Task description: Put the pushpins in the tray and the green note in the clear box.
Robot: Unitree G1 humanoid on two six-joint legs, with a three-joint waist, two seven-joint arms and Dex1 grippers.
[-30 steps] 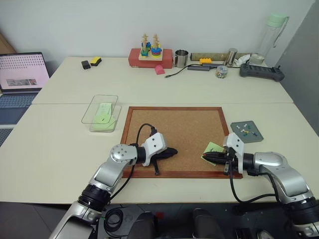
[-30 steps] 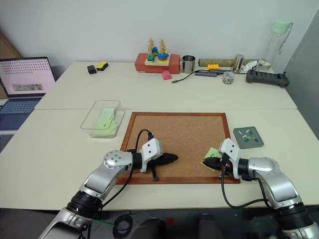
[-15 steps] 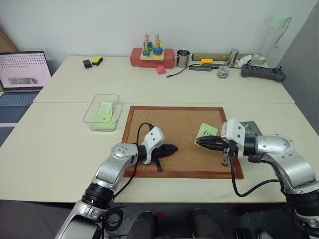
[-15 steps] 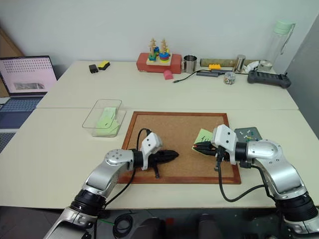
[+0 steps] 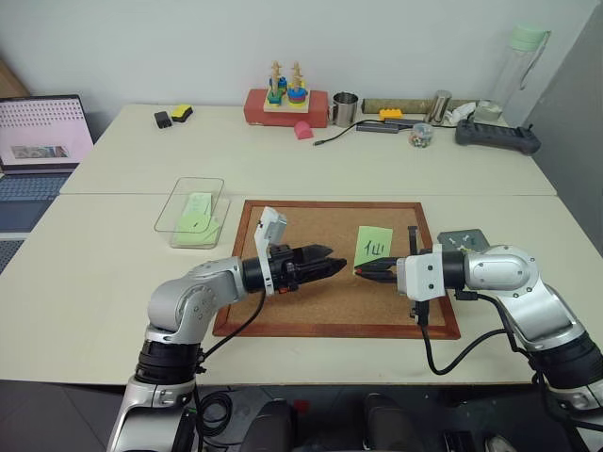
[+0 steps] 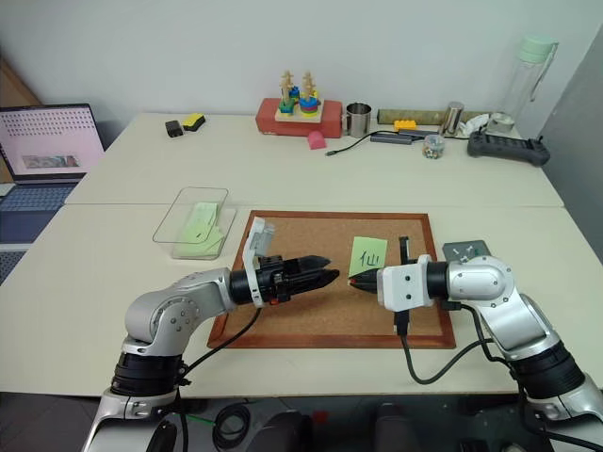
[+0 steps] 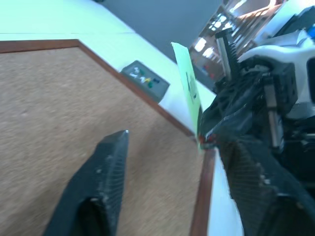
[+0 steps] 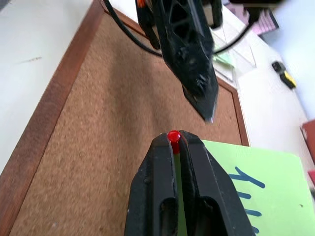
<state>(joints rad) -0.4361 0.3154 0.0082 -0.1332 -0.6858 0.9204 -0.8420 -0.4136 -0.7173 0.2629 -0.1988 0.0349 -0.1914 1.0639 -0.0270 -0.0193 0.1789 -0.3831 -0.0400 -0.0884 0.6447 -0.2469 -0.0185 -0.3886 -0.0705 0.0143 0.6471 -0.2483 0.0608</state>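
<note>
My right gripper [image 5: 359, 271] is shut on a red pushpin [image 8: 173, 135] that goes through the green note [image 5: 374, 246]. The note stands upright above the cork board, its dark-blue strokes facing me. My left gripper [image 5: 332, 264] hovers just left of that pin, level, pointing right at it with its fingers [image 7: 105, 178] open and nothing between them. A small gap separates the two grippers. The dark-grey tray [image 5: 471, 240] lies right of the board, partly behind my right arm, with small pins [image 7: 142, 76] in it. The clear box [image 5: 192, 212] sits left of the board with green notes inside.
The wood-framed cork board [image 5: 316, 306] lies under both grippers. A laptop [image 5: 42, 132] stands at the far left. Along the back edge are a red box with stacking toys [image 5: 285, 105], a metal cup [image 5: 344, 109], a bottle [image 5: 513, 66] and cables.
My right gripper lifted the note off the board's right corner, moved left and turned the note upright. My left gripper rose, rolled and opened.
</note>
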